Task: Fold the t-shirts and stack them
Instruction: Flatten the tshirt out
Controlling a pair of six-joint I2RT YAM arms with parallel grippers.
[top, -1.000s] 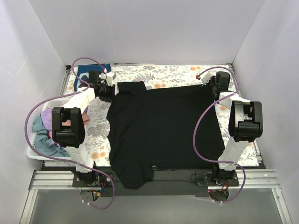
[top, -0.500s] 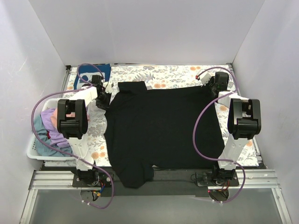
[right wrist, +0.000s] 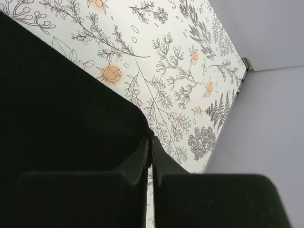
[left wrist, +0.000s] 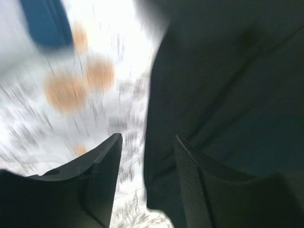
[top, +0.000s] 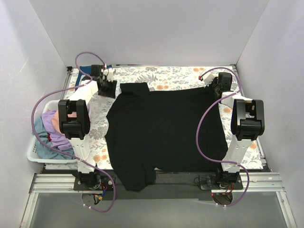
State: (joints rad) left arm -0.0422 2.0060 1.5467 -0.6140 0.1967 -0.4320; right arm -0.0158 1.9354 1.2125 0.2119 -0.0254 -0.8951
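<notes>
Sitting at the far left of the table, a white basket (top: 32, 156) holds a heap of t-shirts: a pink one (top: 55, 117) on top toward the back, a lavender one (top: 56, 137) below it and a teal one (top: 43, 148) along the near side. The left arm partly hides the heap.

Just right of the basket, toward the back, the left gripper (left wrist: 147, 142) hangs over the floral table cover (top: 166, 76). Its fingers stand apart with nothing between them. In the blurred wrist view one finger is over the cover and the other over dark cloth, with the shirt's edge running between them.

The black t-shirt (top: 166, 128) lies spread flat across the middle of the cover. One sleeve (top: 135, 89) points toward the back beside the left gripper, and its near left corner reaches past the cover's front edge.

At the shirt's back right corner, the right gripper (right wrist: 151, 142) is closed, fingers pressed together. Its tips meet the rounded corner of the black cloth. Whether any cloth is pinched between them cannot be told.
</notes>
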